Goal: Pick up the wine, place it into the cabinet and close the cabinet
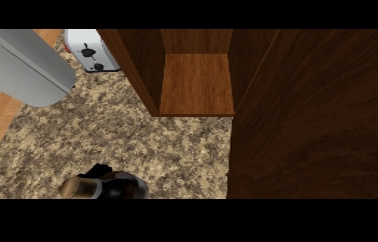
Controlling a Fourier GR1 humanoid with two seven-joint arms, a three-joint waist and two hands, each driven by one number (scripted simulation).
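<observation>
The dark wooden cabinet door (303,116) stands swung open, filling the area right of the open wooden cabinet (196,83); its shelf is bare. Risk: the bottle could strike the door edge or the cabinet's left wall on the way in, since the opening is narrow. A grey cylindrical object (29,66) lies left of the cabinet. The left hand (111,183) sits on the speckled granite table (148,141), below-left of the cabinet, fingers curled around the wine bottle (80,187). The right hand does not show.
</observation>
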